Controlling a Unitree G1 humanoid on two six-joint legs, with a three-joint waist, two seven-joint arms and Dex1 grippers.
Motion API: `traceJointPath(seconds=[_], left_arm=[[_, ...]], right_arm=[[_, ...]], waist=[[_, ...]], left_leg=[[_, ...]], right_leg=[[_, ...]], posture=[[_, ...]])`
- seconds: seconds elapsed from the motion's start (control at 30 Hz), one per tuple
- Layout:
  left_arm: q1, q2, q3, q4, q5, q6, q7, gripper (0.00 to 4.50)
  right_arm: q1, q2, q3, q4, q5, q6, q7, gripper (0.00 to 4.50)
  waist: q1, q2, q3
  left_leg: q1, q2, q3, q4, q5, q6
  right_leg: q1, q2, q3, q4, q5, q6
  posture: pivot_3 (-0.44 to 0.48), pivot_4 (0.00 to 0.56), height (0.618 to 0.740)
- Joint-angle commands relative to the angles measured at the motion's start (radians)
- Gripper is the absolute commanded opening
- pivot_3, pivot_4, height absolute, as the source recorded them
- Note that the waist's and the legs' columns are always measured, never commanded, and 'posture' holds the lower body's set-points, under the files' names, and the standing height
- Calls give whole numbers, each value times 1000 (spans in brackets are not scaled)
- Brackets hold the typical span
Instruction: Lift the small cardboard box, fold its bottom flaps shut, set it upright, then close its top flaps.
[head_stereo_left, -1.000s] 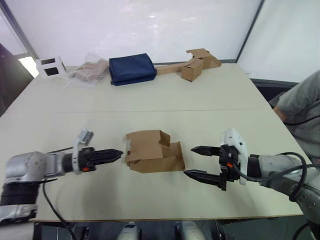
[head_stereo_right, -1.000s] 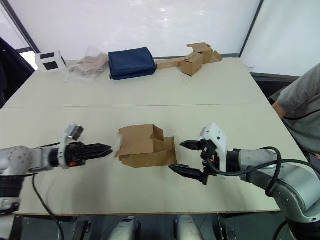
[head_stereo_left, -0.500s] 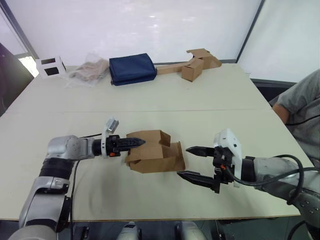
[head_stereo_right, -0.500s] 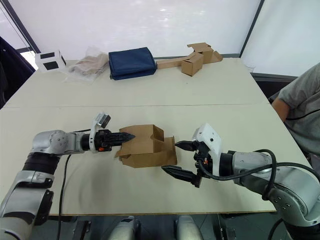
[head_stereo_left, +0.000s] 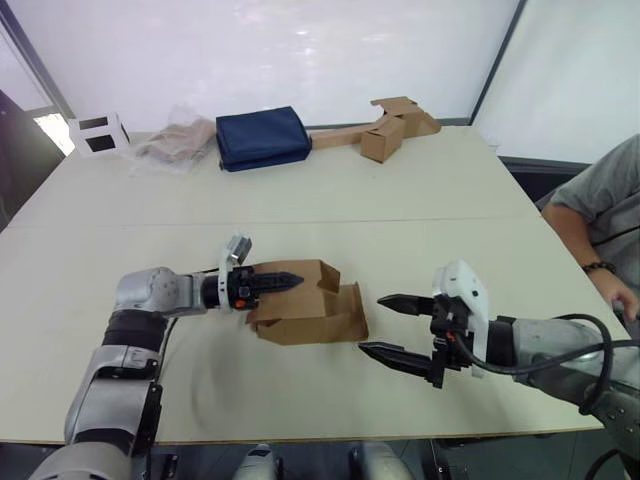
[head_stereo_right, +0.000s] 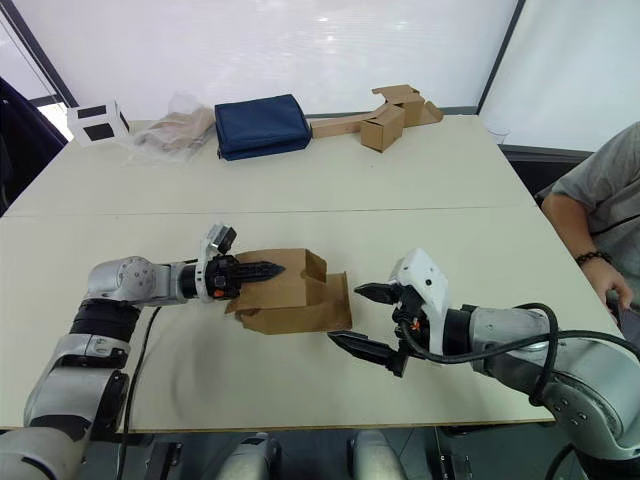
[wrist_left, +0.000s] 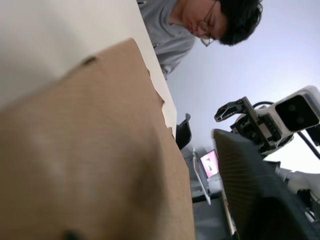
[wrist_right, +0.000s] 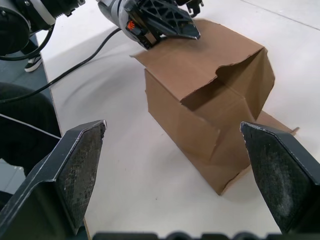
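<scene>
Small cardboard box (head_stereo_left: 305, 302): unlifted on tabletop (head_stereo_left: 330, 220), flaps unfolded. Left tool (head_stereo_left: 280, 282): closing on its wall. Right tool (head_stereo_left: 392, 324): wide open, empty.

Right wrist view: right gripper (wrist_right: 175, 165) with fingers spread wide, one pad (wrist_right: 80, 170) at 8 o'clock, the other at 4 o'clock. Between them, small cardboard box (wrist_right: 200, 95) lies on its side on the pale table (wrist_right: 125, 165), end flaps loose. Left gripper (wrist_right: 170, 25) at 12 o'clock, its black fingers on the box's upper panel.
</scene>
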Motion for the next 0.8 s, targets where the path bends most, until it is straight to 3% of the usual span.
traceJointPath(seconds=[0.03,0.07,0.27,0.4,0.63,0.67,0.7,0.8], left_arm=[[5,6,27,-72,-33,19,-5,294],[10,11,30,-81,-37,25,-5,44],[13,60,49,-159,-41,-24,-16,44],[-72,107,92,-231,3,-213,-2,44],[-188,158,54,-246,109,-464,-51,44],[-210,156,44,-246,131,-508,-58,0],[-227,154,37,-242,146,-538,-64,0],[-283,117,56,-200,129,-547,-51,0]], right_arm=[[1,-3,-6,-21,19,-20,3,4500],[1,-5,-5,-18,18,-21,5,4500],[-1,28,-41,13,36,-50,-8,4500],[-120,231,-144,142,43,-200,-188,4500],[-305,451,-127,228,40,-321,-352,4500],[-349,504,-127,259,37,-360,-378,3971],[-381,540,-128,284,32,-386,-395,3835],[-451,574,-95,366,-34,-420,-371,2830]], waist=[[0,0,0],[0,0,0],[0,0,0],[0,0,0],[0,1,0],[-2,1,0],[-4,1,0],[-3,1,0]], left_leg=[[0,0,0,0,0,0],[0,0,0,0,0,0],[0,0,0,0,0,0],[0,1,0,0,0,0],[-1,0,0,-3,4,-7],[-1,0,1,-2,4,-7],[-1,0,1,-2,4,-7],[-1,0,1,-2,4,-7]], right_leg=[[0,0,0,0,0,0],[0,0,0,0,0,0],[0,0,0,0,0,0],[0,0,0,0,0,0],[-1,-1,0,-1,0,0],[-2,-1,0,-1,0,0],[-2,0,0,0,0,0],[-3,0,0,2,0,0]], posture=[[0,150,740],[0,150,740],[0,150,740],[0,150,740],[0,150,740],[0,150,740],[0,150,740],[0,150,740]])
